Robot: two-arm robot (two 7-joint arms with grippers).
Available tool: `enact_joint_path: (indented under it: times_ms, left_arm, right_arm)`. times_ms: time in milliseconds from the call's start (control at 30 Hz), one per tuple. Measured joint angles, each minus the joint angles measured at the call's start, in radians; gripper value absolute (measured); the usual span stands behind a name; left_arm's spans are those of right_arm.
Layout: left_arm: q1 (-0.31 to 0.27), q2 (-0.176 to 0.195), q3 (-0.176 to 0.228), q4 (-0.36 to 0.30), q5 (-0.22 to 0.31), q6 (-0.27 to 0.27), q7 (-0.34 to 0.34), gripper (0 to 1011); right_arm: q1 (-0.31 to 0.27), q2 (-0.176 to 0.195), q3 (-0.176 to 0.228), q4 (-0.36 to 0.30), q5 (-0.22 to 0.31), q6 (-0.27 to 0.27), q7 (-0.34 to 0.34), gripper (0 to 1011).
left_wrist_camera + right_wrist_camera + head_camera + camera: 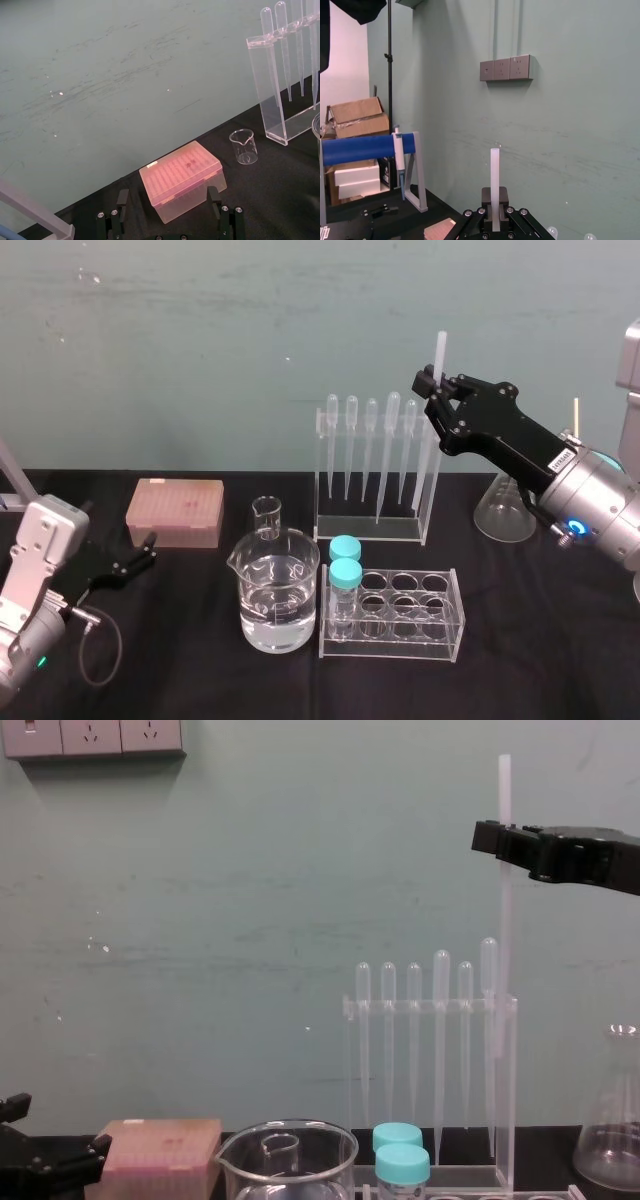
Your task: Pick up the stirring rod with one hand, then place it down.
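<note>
- The right pincer (438,382) is closed on the stirring rod (441,348) near its top. The rod's long axis is upright, and its lower part runs down just beside the right end of the pipette rack (325,480).
- The left pincer (135,560) lies open low over the bench (180,640), well apart from the rod.
- The white label (565,458) on the right pincer is too small to read.

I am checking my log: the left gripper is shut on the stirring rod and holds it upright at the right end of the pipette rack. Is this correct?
No: the right gripper is shut on the stirring rod and holds it upright at the right end of the pipette rack, as the head view shows. The left gripper lies open by the pink tip box.
</note>
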Motion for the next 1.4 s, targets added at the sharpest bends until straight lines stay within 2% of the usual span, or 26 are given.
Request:
enact_joint_path:
  times_ms: [1400]
  left_arm:
    - [0.0,0.0,0.0,0.0,0.0,0.0,0.0,1000]
  right_arm:
    - [-0.01,0.009,0.0,-0.01,0.004,0.004,0.002,68]
